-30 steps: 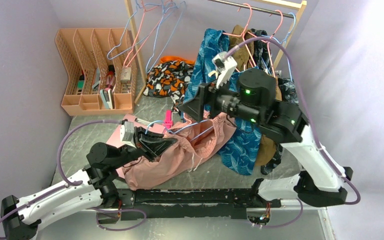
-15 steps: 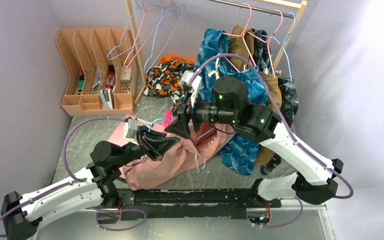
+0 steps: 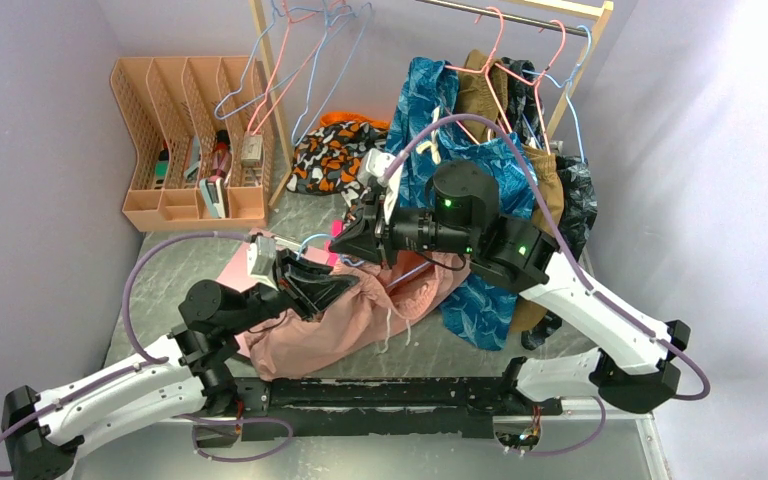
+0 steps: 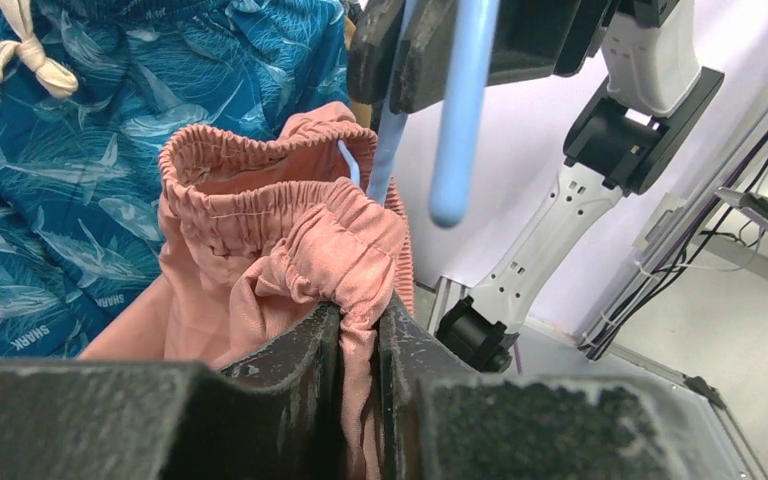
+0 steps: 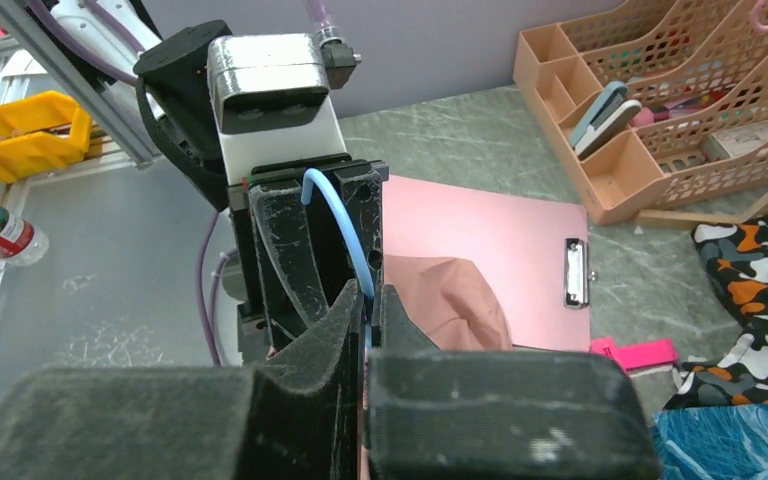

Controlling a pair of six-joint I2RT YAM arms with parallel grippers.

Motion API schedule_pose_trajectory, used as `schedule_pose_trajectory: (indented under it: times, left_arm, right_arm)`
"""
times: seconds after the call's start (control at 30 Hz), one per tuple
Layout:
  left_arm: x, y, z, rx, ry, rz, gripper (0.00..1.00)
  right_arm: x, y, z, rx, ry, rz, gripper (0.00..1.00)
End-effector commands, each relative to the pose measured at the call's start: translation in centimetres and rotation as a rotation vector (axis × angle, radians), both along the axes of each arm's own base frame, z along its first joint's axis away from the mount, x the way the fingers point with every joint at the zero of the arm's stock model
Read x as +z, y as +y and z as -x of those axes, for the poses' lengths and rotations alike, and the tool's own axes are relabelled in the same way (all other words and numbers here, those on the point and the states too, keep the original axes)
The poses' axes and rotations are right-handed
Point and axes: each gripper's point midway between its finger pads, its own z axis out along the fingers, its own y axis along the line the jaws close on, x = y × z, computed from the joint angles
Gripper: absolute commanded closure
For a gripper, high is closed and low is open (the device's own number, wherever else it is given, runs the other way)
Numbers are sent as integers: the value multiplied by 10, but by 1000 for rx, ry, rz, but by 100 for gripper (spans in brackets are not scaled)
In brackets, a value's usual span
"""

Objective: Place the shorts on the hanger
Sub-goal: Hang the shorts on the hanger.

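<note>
The dusty-pink shorts lie bunched on the table in front of the arms. My left gripper is shut on a fold of their gathered waistband, and fabric fills the gap between its fingers. The light-blue wire hanger hangs just above the waistband opening, with one wire running down into it. My right gripper is shut on that blue wire, directly facing the left gripper and almost touching it. Most of the hanger is hidden by the arms and the cloth.
A pink clipboard lies under the shorts. A peach desk organiser stands at the back left. A wooden rack behind holds wire hangers and clothes, with a blue patterned garment draping to the table beside the shorts.
My right arm swung left and down to the left gripper, and its jaws went from open to shut on the blue wire. The left arm barely moved.
</note>
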Motion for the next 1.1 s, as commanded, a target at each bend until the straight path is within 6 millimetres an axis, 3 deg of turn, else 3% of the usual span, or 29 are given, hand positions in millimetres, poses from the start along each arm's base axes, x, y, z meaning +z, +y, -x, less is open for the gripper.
schedule_pose_trajectory:
  times: [0.0,0.23,0.5,0.63,0.73,0.9,1.07]
  left_arm:
    - [28,6,7,-11,-35,43,76]
    - [30,19,9,24,-24,5,62]
    - [25,41,7,105,-3,-31,65]
    - [25,50,7,136,4,-39,79]
    - [26,57,5,161,19,-48,79]
    - [27,70,4,213,-2,-69,69]
    - [28,78,4,240,6,-94,45]
  right_arm:
    - [28,-12,-3,-42,-89,-89,100]
    - [33,-30,-6,-111,-121,-104,100]
    - [32,-43,-10,-172,-124,-103,100]
    - [35,-52,-15,-229,-120,-126,100]
    - [39,-60,-19,-281,-116,-154,100]
    - [50,-69,-18,-311,-97,-203,100]
    - [69,-71,-9,-281,-90,-270,100]
